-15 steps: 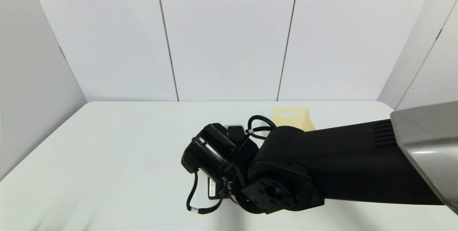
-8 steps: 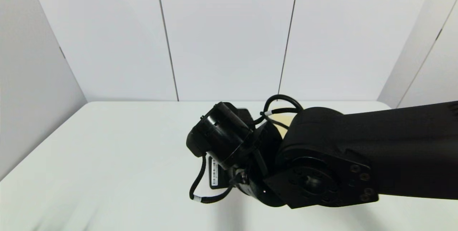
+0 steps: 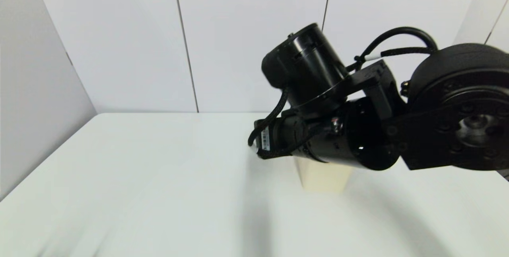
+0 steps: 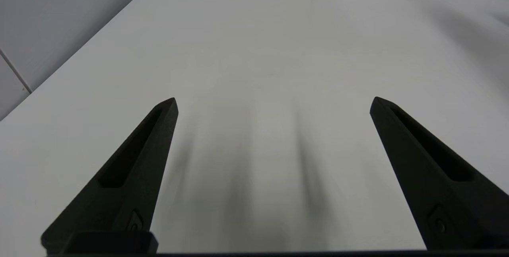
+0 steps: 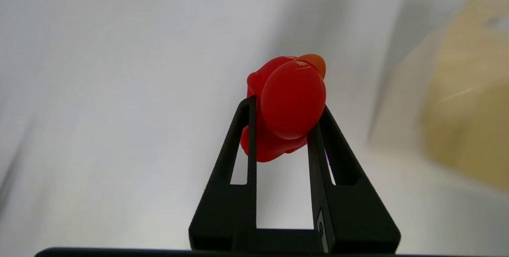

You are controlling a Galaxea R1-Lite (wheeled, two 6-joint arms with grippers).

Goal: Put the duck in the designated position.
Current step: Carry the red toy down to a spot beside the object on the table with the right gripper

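change: right arm has risen off the desk (image 3: 139, 177), above the cream bin (image 3: 322, 177) | right hand (image 5: 283, 106) clenched on the duck (image 5: 288, 106), carried beside bin | left hand (image 4: 274, 106) spread, idle | next: likely release at bin

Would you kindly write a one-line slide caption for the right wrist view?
Right end effector shut on the red duck, raised above the white table, cream bin beyond.

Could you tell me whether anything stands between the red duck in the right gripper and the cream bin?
Nothing visible does. The right gripper holds the duck off the table, and the right wrist view shows only bare table between it and the cream bin. The left gripper is open, away from them.
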